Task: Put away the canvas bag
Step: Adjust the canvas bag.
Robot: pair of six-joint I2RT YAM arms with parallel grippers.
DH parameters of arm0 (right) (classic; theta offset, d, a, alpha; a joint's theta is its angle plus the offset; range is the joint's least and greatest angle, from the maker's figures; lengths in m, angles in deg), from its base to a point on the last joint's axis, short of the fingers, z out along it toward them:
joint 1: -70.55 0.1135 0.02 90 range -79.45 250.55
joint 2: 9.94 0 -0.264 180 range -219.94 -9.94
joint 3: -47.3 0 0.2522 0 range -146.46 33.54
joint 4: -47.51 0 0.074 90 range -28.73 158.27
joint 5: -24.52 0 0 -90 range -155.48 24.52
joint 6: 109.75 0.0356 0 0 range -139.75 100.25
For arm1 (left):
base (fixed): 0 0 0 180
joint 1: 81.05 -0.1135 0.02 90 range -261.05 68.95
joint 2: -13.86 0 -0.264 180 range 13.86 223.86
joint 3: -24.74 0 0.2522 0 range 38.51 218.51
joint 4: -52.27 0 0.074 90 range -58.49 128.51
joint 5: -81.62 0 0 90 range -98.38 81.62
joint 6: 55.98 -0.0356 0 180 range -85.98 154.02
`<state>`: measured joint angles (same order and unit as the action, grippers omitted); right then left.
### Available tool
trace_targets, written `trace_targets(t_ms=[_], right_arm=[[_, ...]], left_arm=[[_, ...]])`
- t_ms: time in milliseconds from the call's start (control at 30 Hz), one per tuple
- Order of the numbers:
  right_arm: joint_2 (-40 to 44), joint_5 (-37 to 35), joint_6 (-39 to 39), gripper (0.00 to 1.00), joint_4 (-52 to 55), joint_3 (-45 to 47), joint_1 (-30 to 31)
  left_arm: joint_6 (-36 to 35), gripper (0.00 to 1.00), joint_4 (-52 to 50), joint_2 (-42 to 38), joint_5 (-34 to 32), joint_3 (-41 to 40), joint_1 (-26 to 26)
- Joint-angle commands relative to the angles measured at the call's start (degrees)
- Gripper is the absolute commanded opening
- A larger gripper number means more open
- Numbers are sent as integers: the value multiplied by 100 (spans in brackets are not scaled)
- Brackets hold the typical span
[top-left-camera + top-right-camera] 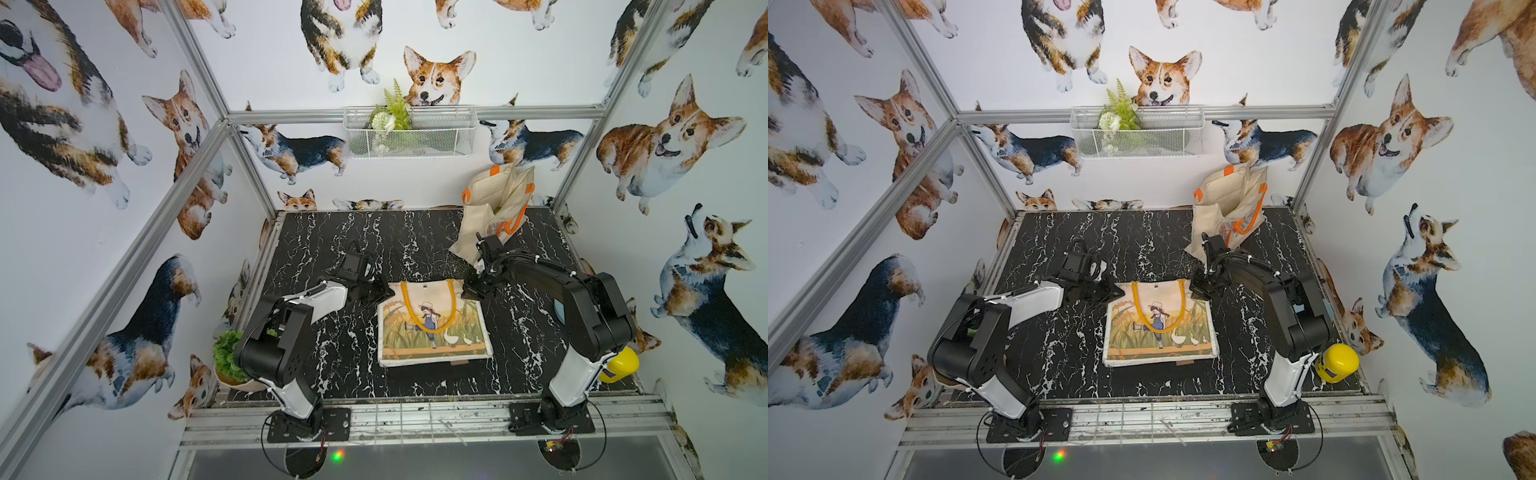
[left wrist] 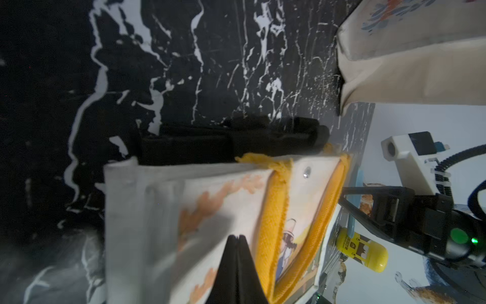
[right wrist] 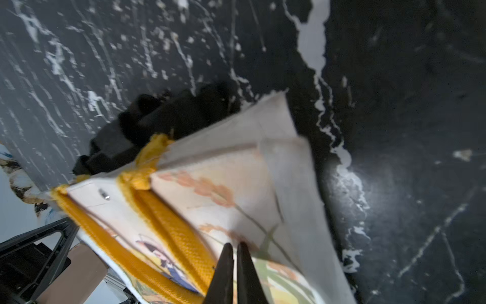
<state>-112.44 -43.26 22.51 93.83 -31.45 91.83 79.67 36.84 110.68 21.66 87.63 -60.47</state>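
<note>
Top views: we see the canvas bag (image 1: 434, 332) lying print-up in the middle of the black marble tabletop (image 1: 332, 232), between the two arms.
Print: a girl with geese in a field, with the yellow handles (image 1: 406, 309) looped flat over it.
Left side: our left gripper (image 1: 384, 291) sits at the bag's far left corner. In the left wrist view its jaws are pressed together, tips against the printed cloth. We cannot tell whether any cloth is pinched.
Right side: our right gripper (image 1: 469, 289) sits at the far right corner. In the right wrist view its jaws are all but closed, and the corner there looks raised and creased. We cannot tell whether it has a grip.
Back right: a cream tote (image 1: 494, 199) with orange straps stands upright.
Right edge: a yellow container (image 1: 619, 365) sits beside the right arm.
Back wall: a wire basket (image 1: 409, 137) holds greenery.
</note>
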Motion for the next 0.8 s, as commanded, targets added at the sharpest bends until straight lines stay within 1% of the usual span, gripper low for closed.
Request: trace_targets(t_ms=[0,67,133,167,200,267,300,367,400,467,500,533,633,700,767], right_arm=[[-126,140,81,10,-337,477,-41],[-102,392,30,12,-568,662,-86],[-10,671,-74,16,-658,712,-139],[140,788,-194,19,-625,694,-180],[379,856,-334,23,-497,661,-222],[784,880,-541,29,-215,609,-294],[1000,870,-616,31,-84,622,-328],[1536,854,-739,39,240,736,-409],[1801,846,-769,47,386,850,-430],[2236,886,-740,53,553,1154,-460],[2510,977,-677,53,579,1462,-474],[2699,1071,-622,53,587,1726,-484],[3367,1268,-395,53,496,2654,-493],[3783,1130,-264,54,469,3157,-490],[4297,949,-234,55,506,3499,-501]], left_arm=[[-20,0,272,226,-96,-499,-50],[-14,0,359,256,-13,-672,-67],[63,0,700,98,165,-878,-121],[118,0,901,-118,211,-1025,-173],[114,0,904,-550,184,-1110,-245],[-12,0,556,-1126,131,-1105,-308],[-94,2,298,-1483,87,-1066,-330],[-204,9,-246,-2178,-46,-1036,-326],[-205,13,-494,-2498,-104,-1081,-326],[-94,27,-928,-3048,-182,-1273,-331],[21,29,-1069,-3297,-135,-1446,-327],[187,34,-1139,-3524,-41,-1683,-327],[905,46,-758,-4127,462,-2569,-305],[1163,54,-801,-4685,462,-2994,-273],[1174,62,-1193,-5264,257,-3161,-250]])
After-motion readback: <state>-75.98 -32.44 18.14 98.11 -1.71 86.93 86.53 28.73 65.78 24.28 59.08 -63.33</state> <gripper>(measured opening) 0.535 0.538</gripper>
